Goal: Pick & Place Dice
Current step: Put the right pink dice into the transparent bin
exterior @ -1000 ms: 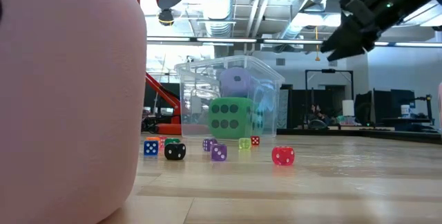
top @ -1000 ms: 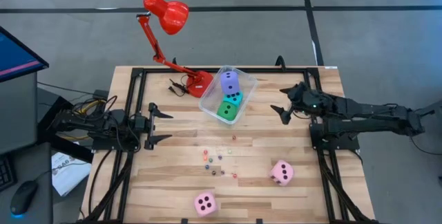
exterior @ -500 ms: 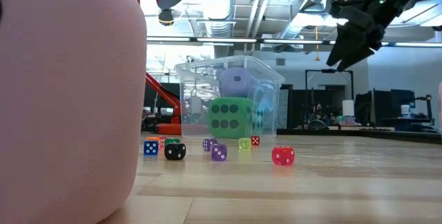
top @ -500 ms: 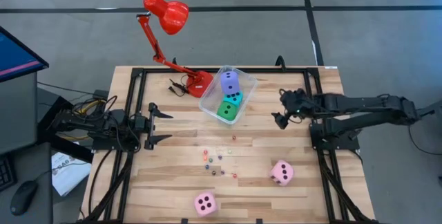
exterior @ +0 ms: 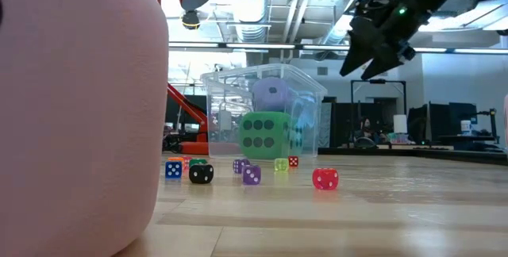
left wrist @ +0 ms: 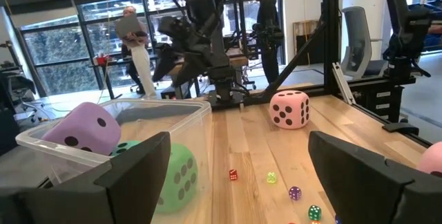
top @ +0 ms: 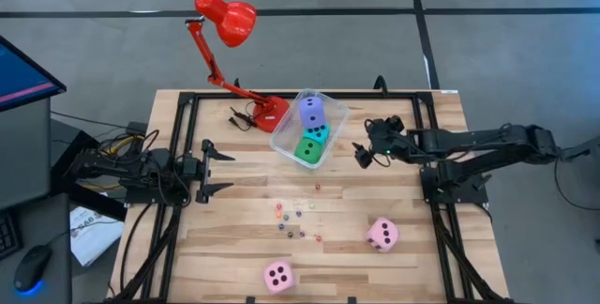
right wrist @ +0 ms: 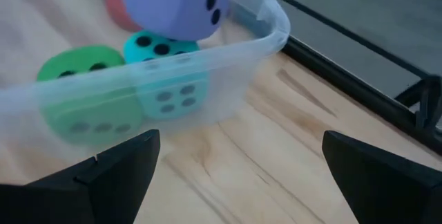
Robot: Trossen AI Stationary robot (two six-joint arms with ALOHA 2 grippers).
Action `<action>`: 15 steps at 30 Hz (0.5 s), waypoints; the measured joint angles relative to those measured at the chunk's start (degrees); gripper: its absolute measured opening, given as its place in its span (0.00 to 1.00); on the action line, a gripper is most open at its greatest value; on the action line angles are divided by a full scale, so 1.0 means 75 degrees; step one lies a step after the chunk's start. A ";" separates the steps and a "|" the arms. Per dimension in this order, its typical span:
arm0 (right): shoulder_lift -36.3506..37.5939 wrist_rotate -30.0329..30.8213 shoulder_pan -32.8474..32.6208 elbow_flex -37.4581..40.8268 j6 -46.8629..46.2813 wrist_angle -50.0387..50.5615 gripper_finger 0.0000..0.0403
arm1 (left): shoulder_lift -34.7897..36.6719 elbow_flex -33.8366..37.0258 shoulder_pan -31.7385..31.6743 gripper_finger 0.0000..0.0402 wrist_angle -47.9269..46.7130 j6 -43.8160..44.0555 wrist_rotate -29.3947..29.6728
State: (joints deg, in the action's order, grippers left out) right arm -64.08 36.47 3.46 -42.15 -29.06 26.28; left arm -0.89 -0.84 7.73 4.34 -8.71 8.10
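Observation:
A clear tub at the table's far middle holds three soft dice: purple-blue, cyan and green. Two pink dice rest on the wood, one at the near right and one by the near edge; the latter fills the left of the low view. Several tiny coloured dice lie scattered in the middle. My right gripper hangs open and empty above the table, just right of the tub. My left gripper waits open at the left.
A red desk lamp stands with its base just left of the tub. Black frame rails run along the table's left, right and far sides. People stand in the room beyond the table.
My right gripper has travelled toward the table's left edge, closing on the tub's right side, staying raised above the table and open. The dice and the tub have kept still.

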 joint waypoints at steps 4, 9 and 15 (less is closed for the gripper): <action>-0.0363 0.0065 0.0143 0.0000 -0.0188 -0.0035 0.99 | 0.0000 0.0000 0.0003 0.83 0.0000 0.0000 0.0000; -0.0602 0.0067 0.0213 0.0000 -0.0189 -0.0073 0.99 | 0.0000 0.0000 0.0001 0.83 -0.0001 0.0002 0.0000; -0.0596 0.0064 0.0213 0.0000 -0.0189 -0.0100 0.99 | 0.0000 0.0000 0.0003 0.83 0.0000 0.0000 0.0000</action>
State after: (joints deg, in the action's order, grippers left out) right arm -68.55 36.95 5.06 -42.15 -30.48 25.53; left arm -0.89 -0.84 7.75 4.34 -8.71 8.10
